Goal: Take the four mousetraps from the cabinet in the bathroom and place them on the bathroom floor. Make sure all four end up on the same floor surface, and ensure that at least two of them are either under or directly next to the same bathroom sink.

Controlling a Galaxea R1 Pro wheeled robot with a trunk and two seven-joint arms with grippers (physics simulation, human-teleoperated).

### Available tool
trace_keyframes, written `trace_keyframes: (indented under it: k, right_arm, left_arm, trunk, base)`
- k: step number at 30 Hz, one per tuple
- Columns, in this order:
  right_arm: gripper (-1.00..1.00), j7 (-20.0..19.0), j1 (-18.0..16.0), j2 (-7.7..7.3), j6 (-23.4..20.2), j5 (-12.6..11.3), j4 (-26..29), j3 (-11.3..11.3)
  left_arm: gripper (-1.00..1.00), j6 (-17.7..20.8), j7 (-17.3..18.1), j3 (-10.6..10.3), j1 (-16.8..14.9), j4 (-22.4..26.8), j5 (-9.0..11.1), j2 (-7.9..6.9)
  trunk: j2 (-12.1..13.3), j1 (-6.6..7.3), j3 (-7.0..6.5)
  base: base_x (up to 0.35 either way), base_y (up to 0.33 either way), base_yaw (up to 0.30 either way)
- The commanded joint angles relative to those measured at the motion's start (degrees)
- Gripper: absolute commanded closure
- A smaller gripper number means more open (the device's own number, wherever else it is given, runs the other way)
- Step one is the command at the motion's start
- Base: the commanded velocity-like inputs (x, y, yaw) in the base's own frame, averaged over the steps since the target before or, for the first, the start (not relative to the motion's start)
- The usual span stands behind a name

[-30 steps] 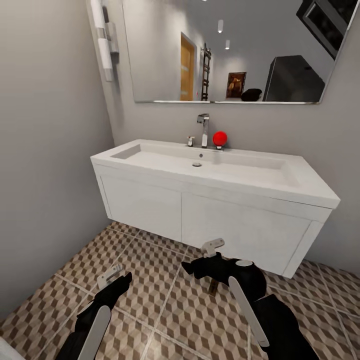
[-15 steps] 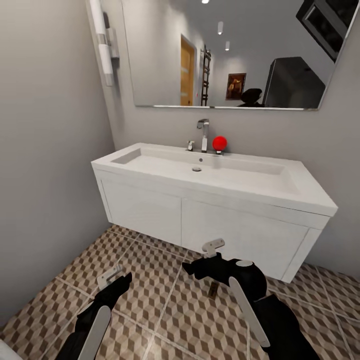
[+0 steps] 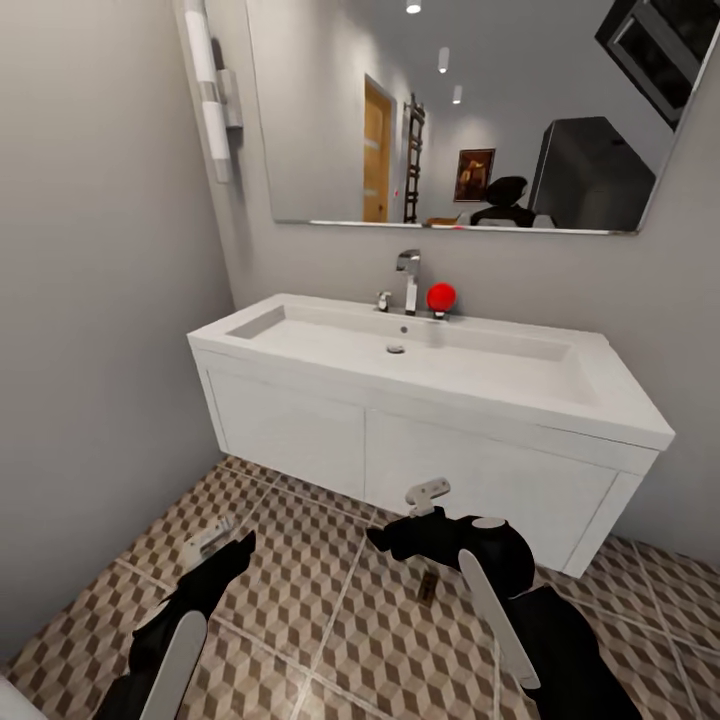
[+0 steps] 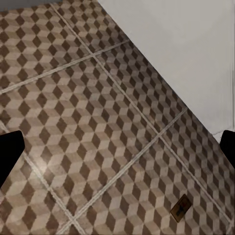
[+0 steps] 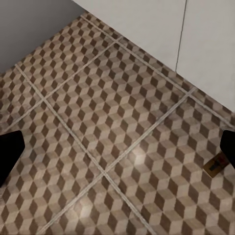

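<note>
Tan wood, one mousetrap (image 3: pixel 427 586) lies on the bathroom floor (image 3: pixel 300 590) just before the sink (image 3: pixel 430 360), and with both my grippers' jaws apart and empty, I judge my right gripper (image 3: pixel 385 535) could knock it.

You are looking at an evenly lit, softly blurred render: ceiling spotlights (image 3: pixel 443 58) are glowing in the mirror (image 3: pixel 450 110), and a soft shadow is pooling under the sink (image 3: pixel 420 345).

White sink (image 3: pixel 300 335), brown/beige cube-pattern bathroom floor (image 3: pixel 300 590), red ball (image 3: pixel 441 296).
</note>
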State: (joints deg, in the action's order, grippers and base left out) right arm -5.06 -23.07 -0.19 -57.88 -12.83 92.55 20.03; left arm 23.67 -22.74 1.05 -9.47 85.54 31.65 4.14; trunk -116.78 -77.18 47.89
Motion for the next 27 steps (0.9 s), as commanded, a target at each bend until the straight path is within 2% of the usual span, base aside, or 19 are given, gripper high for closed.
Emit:
trace_keyframes:
  k: [1, 11, 27]
  right_arm:
    - [-1.00, -0.01, -0.01, 0.00, -0.03, 0.00, 0.00, 0.00]
    - [-1.00, 0.04, -0.06, -0.06, -0.01, 0.00, 0.00, 0.00]
    - [-1.00, 0.05, 0.16, -0.25, 0.58, 0.00, 0.00, 0.01]
  left_arm:
    - [-1.00, 0.27, -0.06, 0.00, 0.23, 0.70, 0.00, -0.02]
    - [-1.00, 1.31, -0.27, 0.15, 1.14, 3.75, 0.05, -0.09]
    - [-1.00, 2.21, -2.91, -0.32, 1.21, 3.20, 0.07, 0.33]
  trunk:
    - [0.42, 0.23, -0.18]
    - [4.43, 2.42, -1.98]
    - [10.85, 5.94, -4.64]
  base:
    - [0.000, 0.000, 0.084]
    - [0.000, 0.000, 0.170]
    - [0.000, 0.000, 0.277]
